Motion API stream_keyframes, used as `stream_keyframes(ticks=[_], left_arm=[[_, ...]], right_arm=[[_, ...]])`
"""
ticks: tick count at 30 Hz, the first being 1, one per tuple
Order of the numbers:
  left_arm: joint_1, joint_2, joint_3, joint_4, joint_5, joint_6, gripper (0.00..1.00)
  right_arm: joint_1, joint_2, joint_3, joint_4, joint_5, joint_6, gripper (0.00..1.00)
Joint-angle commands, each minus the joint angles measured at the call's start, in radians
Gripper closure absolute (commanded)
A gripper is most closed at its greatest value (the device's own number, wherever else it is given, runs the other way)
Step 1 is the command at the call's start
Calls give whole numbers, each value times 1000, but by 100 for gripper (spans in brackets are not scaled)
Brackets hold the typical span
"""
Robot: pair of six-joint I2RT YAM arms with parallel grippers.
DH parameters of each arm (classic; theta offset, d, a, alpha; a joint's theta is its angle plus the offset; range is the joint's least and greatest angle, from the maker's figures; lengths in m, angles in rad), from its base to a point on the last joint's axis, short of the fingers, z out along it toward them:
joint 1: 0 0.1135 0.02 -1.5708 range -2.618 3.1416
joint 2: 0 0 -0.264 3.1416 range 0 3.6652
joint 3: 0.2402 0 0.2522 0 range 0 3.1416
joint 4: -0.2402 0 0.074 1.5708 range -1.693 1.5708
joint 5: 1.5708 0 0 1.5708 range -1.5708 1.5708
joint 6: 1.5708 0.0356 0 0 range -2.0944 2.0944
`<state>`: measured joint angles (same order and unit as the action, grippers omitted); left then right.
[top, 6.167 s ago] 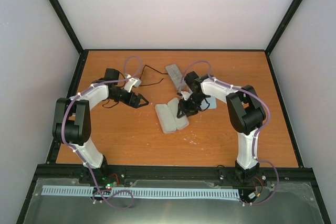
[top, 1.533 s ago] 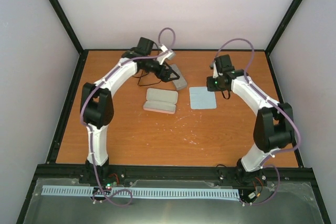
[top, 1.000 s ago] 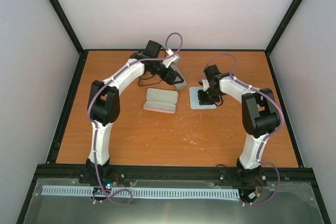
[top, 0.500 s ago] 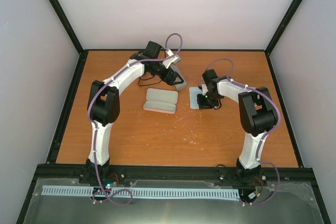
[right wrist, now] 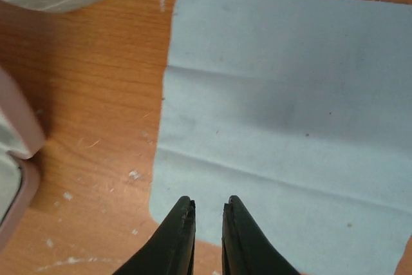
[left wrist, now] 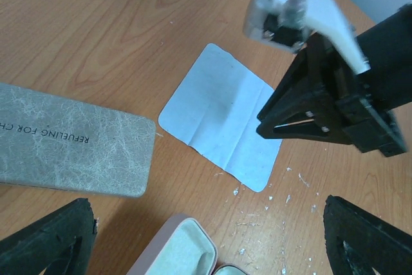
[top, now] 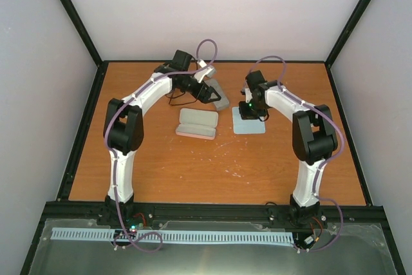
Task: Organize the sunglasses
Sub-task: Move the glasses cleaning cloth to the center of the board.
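Over the blue cloth [right wrist: 290, 94], right tool [right wrist: 208, 201] nearly closed, empty; left tool [left wrist: 206, 223] wide near grey case [left wrist: 71, 143]

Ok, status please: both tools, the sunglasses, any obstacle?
Left tool open, by grey case. Right tool almost shut, empty, over blue cloth. Sunglasses untouched, partly hidden under left arm.

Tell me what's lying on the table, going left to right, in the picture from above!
open pink case → grey case → light-blue cloth
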<state>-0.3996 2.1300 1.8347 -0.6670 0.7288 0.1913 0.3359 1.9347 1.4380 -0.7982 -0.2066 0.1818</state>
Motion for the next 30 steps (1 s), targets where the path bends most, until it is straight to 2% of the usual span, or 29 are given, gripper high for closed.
stream_keyframes(ticks=[1, 14, 25, 30], left_arm=[[16, -44, -6, 22, 14, -16, 4], [35, -42, -9, 36, 35, -19, 4], [31, -54, -42, 58, 63, -25, 4], [7, -92, -94, 82, 47, -34, 5]], right_arm=[[6, 86, 4, -49, 44, -11, 85], [15, 25, -201, 19, 53, 46, 85], [101, -140, -412, 36, 34, 158, 84], [126, -214, -441, 25, 68, 194, 76]])
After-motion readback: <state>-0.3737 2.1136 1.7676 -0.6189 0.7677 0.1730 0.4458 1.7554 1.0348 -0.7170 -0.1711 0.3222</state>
